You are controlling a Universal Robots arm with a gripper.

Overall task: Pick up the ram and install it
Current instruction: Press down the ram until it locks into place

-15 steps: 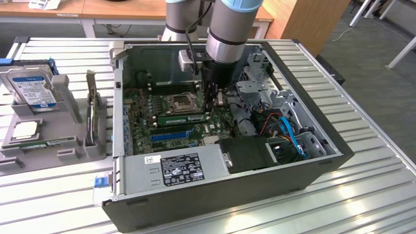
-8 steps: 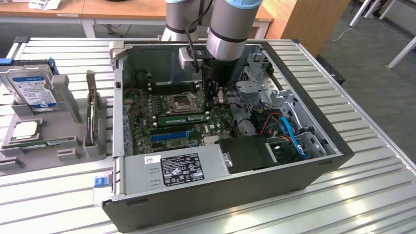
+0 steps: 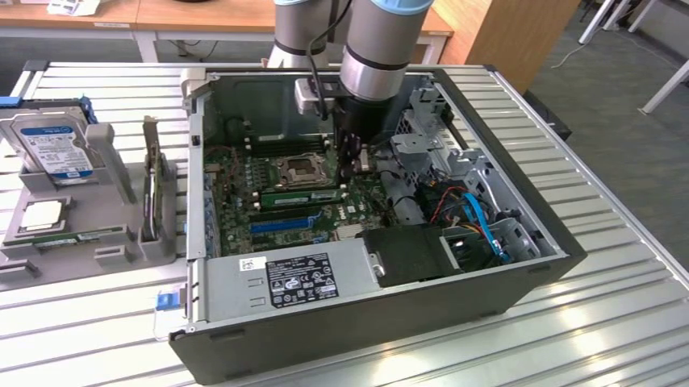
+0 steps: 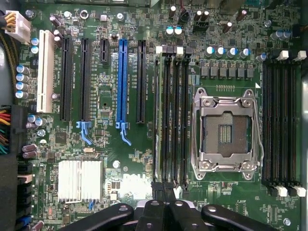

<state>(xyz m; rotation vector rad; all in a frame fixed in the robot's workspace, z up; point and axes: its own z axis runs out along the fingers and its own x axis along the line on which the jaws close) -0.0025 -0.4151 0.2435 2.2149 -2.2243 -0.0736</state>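
Green ram [image 3: 303,197] stands seated in its slot beside the claw [image 3: 353,165].

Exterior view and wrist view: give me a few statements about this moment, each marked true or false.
1. The processor socket is empty. True.
2. The hard drive sits inside the computer case. False: it stands in a grey holder outside it, at the exterior view's left.
3. The arm reaches down into the open case. True.
4. The blue slot holds a card. False: it is empty.
5. A green ram sits at the memory slots beside the socket. True.
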